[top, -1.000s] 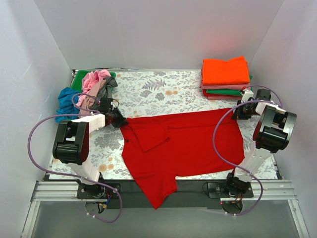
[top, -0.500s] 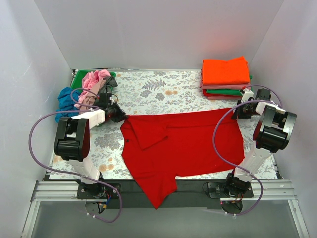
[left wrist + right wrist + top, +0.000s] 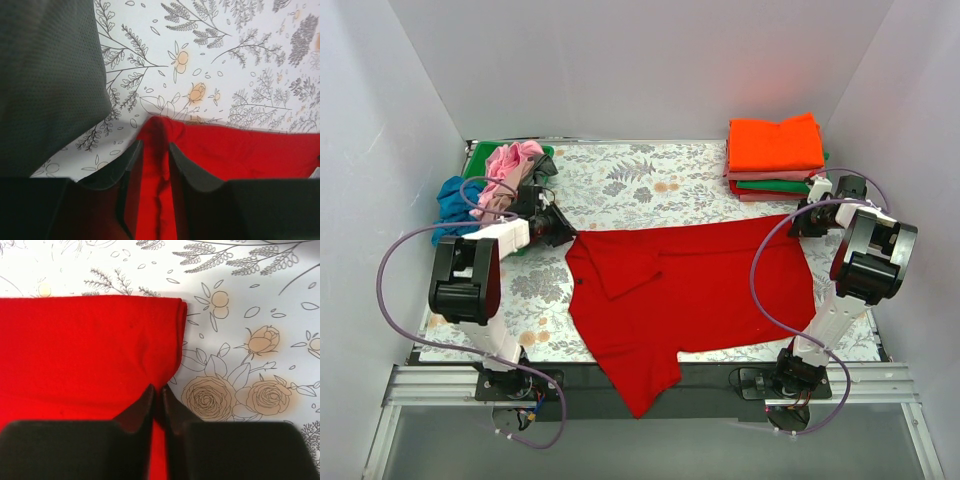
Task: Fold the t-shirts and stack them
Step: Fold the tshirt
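The red t-shirt [image 3: 690,290] is lying spread across the middle of the floral tablecloth [image 3: 640,180]. It is soft, matte cloth, flat over most of its width, with its 6 o'clock end hanging over the near table edge. My left gripper [image 3: 155,145] is sitting at the shirt's 10 o'clock corner. Its dark fingers [image 3: 192,172] are standing released, with a clear gap between them, and a raised ridge of red fabric is running up through that gap. My right gripper [image 3: 156,389] is sitting at the 2 o'clock corner, and its fingers are lying almost together with only a thin slit between. I cannot tell whether they are pinching the doubled, stitched hem there.

The overhead view is showing what my wrists are missing. A neat square stack topped by an orange shirt [image 3: 775,145] is resting at 1 o'clock. At 10 o'clock a crumpled heap is mixing pink [image 3: 510,165], blue [image 3: 450,205] and grey [image 3: 480,158] cloth. My left wrist alone is showing the fine pin-hole mesh of a grey shirt [image 3: 50,75] (it is filling the 10 o'clock part of that view). My right wrist alone is showing the drawn roses printed on the tablecloth beside the hem.
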{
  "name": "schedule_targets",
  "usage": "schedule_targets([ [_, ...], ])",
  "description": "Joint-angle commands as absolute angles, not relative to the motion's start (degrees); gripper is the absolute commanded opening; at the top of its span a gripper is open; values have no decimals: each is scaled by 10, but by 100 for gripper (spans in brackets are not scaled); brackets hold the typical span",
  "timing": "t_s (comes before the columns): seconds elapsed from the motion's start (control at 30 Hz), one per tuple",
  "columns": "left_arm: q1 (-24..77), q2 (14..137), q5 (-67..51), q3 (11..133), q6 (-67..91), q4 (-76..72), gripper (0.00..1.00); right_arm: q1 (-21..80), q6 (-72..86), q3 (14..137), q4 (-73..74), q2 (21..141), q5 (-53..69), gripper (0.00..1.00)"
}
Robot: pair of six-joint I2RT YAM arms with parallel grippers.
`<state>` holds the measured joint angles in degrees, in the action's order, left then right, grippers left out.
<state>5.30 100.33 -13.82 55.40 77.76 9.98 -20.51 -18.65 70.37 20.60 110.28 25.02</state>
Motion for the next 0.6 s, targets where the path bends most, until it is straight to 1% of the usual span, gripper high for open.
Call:
schedule_targets([
  [0.0,46,924,-125,550,759,102,27,-207,-202,730,204,1102,238,23],
  [0.03,46,906,-125,548,758,102,30,-207,-206,731,205,1099,237,30],
  [0.07,46,863,-125,547,750,98,33,-207,-214,733,206,1094,235,39],
  [0.1,47,840,-126,544,744,95,38,-207,-218,735,209,1084,229,43],
  [0.13,47,792,-125,543,738,93,41,-207,-221,737,211,1078,226,48],
  [0.17,46,768,-126,542,724,93,43,-207,-229,737,213,1072,223,51],
  [0.2,46,747,-124,543,716,96,48,-207,-231,738,216,1062,221,54],
  [0.23,46,726,-126,541,708,99,52,-207,-234,738,220,1057,221,54],
  [0.27,46,689,-130,540,699,104,55,-207,-236,738,221,1052,219,58],
  [0.33,45,657,-148,535,681,114,72,-207,-246,732,228,1034,215,61],
  [0.37,45,633,-162,530,678,127,78,-207,-250,728,229,1027,214,63],
  [0.4,45,624,-180,528,675,134,82,-206,-260,722,231,1008,215,64],
  [0.43,45,618,-211,527,673,141,83,-206,-267,709,235,998,218,66],
  [0.47,45,611,-274,525,673,155,83,-205,-273,700,237,986,222,69],
  [0.5,45,609,-309,522,677,161,83,-201,-280,693,243,964,230,70],
  [0.53,45,606,-336,519,685,172,80,-200,-300,678,260,951,235,72],
  [0.57,45,600,-389,513,686,179,78,-198,-312,671,270,939,252,72],
])
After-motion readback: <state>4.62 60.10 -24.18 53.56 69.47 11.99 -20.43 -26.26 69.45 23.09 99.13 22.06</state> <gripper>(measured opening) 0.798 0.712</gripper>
